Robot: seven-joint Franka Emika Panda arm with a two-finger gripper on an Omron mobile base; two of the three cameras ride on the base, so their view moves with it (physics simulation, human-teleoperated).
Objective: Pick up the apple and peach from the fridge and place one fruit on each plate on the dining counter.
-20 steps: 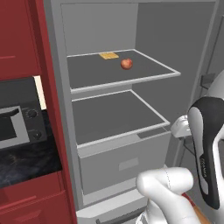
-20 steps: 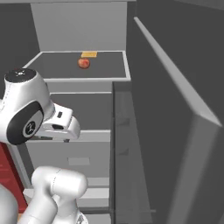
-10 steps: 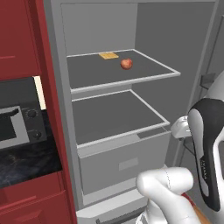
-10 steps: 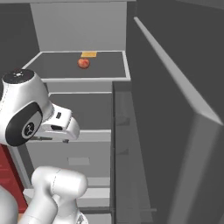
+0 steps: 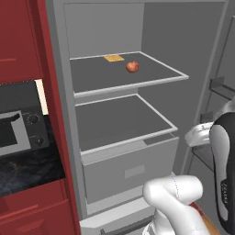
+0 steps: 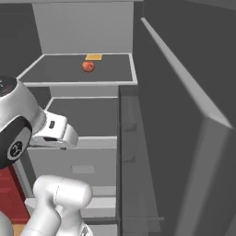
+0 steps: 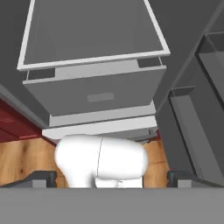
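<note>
1. Small round red fruit [image 5: 132, 66] on upper grey shelf [image 5: 151, 73] of open light-grey fridge [image 5: 183, 41], beside flat yellow slice [image 5: 113, 58].
2. Left base view adds dark red cabinets [image 5: 18, 41], microwave [image 5: 13, 135].
3. Hand view adds wooden floor [image 7: 26, 159], grey drawer [image 7: 96, 94]; dark fingertips [image 7: 41, 178] spread wide apart, gripping nothing.

The tall light-grey fridge [image 5: 151, 32] is standing open; a small round red fruit [image 5: 132, 66] is sitting on its upper shelf [image 5: 92, 75], a flat yellow square item [image 5: 113, 58] lying at its 11 o'clock; a lower shelf [image 5: 119, 121] and a drawer [image 5: 133, 167] are lying beneath; dark red cabinets [image 5: 18, 41] are standing at 9 o'clock.
</note>
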